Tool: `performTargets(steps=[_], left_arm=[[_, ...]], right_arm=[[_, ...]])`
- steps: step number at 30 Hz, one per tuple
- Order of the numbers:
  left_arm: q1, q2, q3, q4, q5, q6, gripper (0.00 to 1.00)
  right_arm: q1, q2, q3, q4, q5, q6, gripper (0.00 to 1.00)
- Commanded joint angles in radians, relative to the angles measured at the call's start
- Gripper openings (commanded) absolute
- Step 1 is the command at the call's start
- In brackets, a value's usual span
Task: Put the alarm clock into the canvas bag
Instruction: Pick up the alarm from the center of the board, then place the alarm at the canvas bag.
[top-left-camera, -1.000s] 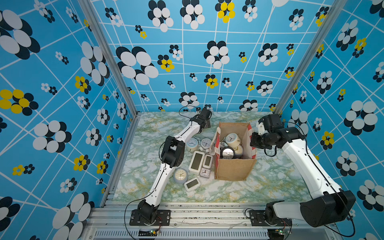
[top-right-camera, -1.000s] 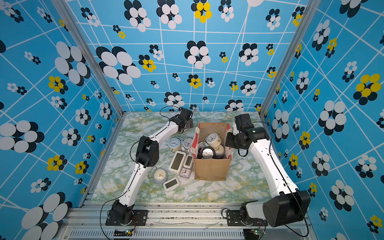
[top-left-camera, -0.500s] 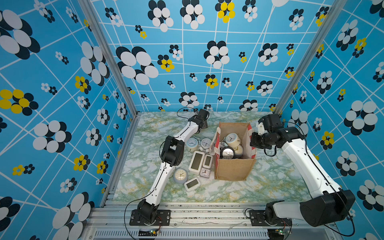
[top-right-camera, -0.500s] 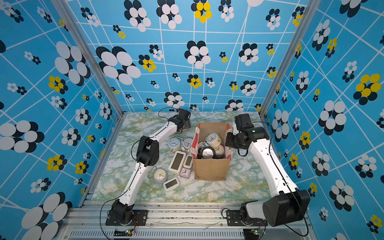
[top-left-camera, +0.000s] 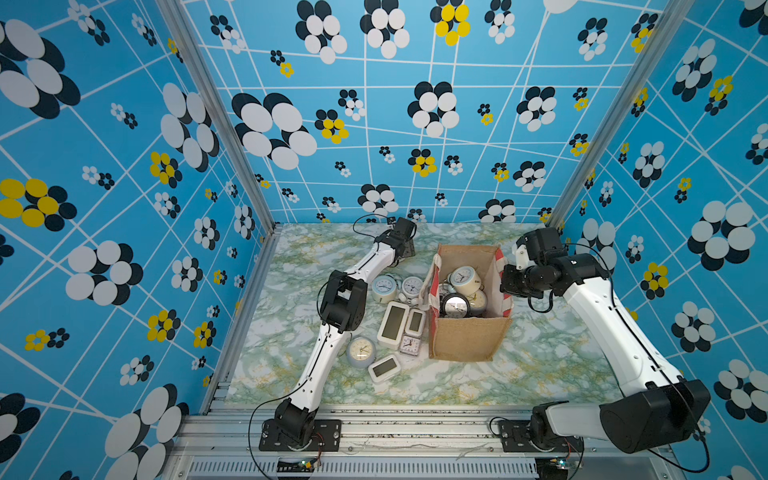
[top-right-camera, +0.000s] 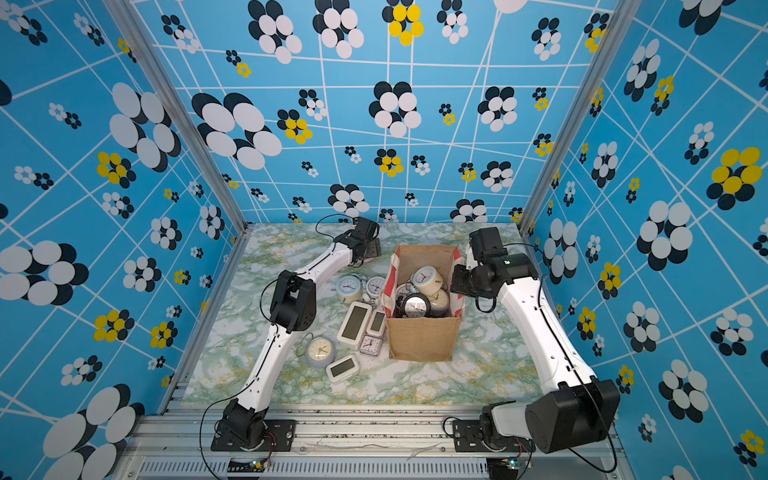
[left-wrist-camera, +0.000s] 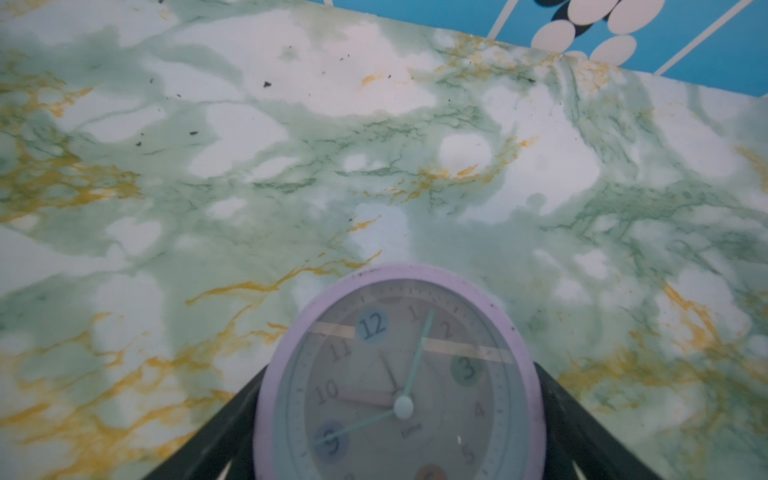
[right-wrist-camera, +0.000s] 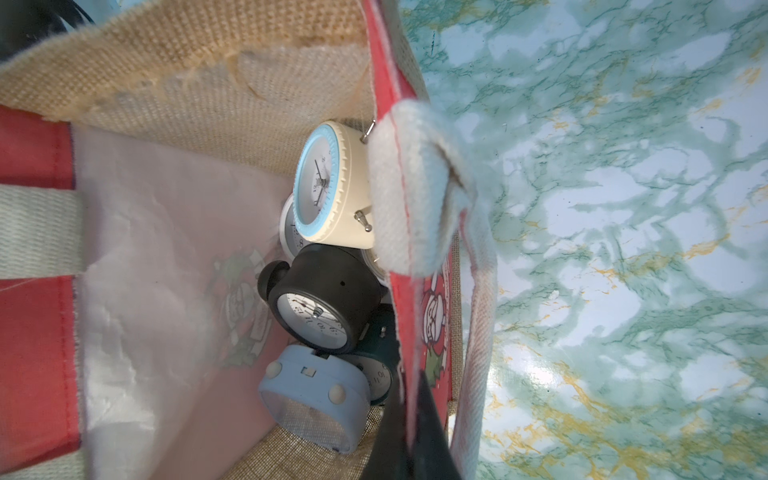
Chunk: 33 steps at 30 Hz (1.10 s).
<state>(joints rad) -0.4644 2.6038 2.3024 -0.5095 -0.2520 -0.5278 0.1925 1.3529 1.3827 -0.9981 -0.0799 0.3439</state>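
The alarm clock (left-wrist-camera: 397, 386), a round one with a lilac rim and a pale dial, is being clasped at its sides between the two black fingers (left-wrist-camera: 216, 440) of the left gripper (top-left-camera: 404, 248), so that claw is being kept closed on it. The clock is being held at the far end of the marbled table (top-left-camera: 540, 365), near the back wall and outside the bag. In both top views it is being hidden by the wrist. Whether it is being lifted clear of the tabletop cannot be told.

The canvas bag (top-left-camera: 467, 338) is being kept upright near the middle of the table, mouth open. Its red side panel is being pinched at the rim by the right gripper (top-left-camera: 506, 279), whose jaws are being pressed together on the fabric. In the right wrist view a dark finger (right-wrist-camera: 390, 453) is being shown against that panel, beside the white handle (right-wrist-camera: 415, 187). Several clocks are being kept piled inside, among them a cream clock with a blue bezel (top-left-camera: 464, 279) and a black bell clock (top-left-camera: 455, 306).

Between the bag and the left arm, more clocks are being left on the table: two round bell clocks (top-left-camera: 384, 286), two white digital clocks (top-left-camera: 392, 324), a small square clock (top-left-camera: 409, 345), a grey round clock (top-left-camera: 360, 351) and a small digital clock (top-left-camera: 384, 368).
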Motion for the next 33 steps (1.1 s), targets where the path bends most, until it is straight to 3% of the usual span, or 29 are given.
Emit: performTargets(steps=[1,17,25,33], left_arm=[[0.006,-0.137,-0.109,0.043,0.071,0.055,0.65],[0.004,-0.597,-0.505,0.131,0.349,0.199,0.55],[-0.016,-0.760,-0.528,0.070,0.403,0.228,0.51],[-0.127,-0.855,-0.457,-0.015,0.364,0.269,0.49]], right_arm=[[0.004,-0.009,-0.001,-0.005,0.024,-0.015,0.00],[0.004,-0.028,-0.010,0.000,0.038,-0.009,0.00],[0.004,-0.041,-0.018,0.011,0.017,-0.001,0.00],[0.004,-0.051,-0.033,0.026,-0.009,0.006,0.00]])
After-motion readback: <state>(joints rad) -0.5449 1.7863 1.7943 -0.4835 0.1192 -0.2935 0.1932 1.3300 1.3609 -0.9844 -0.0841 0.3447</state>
